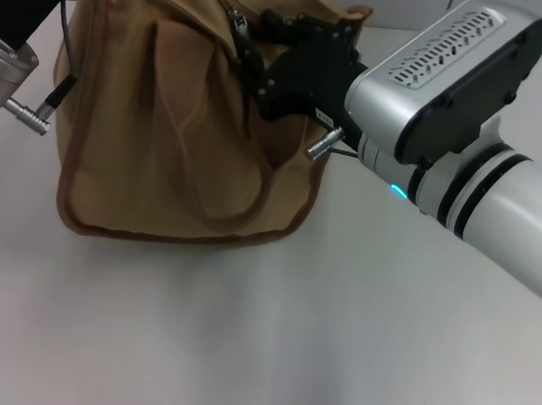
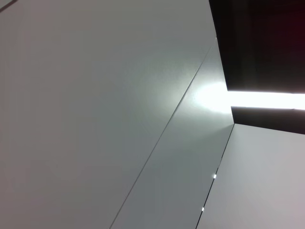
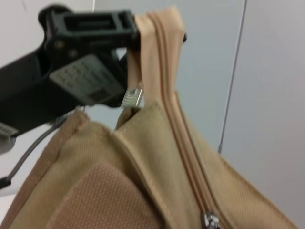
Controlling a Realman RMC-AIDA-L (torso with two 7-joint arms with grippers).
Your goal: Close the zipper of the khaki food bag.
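Found the khaki food bag [image 1: 163,138] upright on the white table [image 1: 241,350], toward the robot's left. Saw the left arm [image 1: 14,13] at the bag's far end, its gripper pinching the zipper's end. Found the right gripper [image 1: 250,46] at the bag's top, part open and not yet closed on the zipper [image 3: 183,143]. Traced the zipper's long axis along the bag's top, rising to the pinched end, the silver pull tab [image 3: 132,98] dangling just below. Judged it best to pull straight along the teeth, keeping the tape taut and untwisted.
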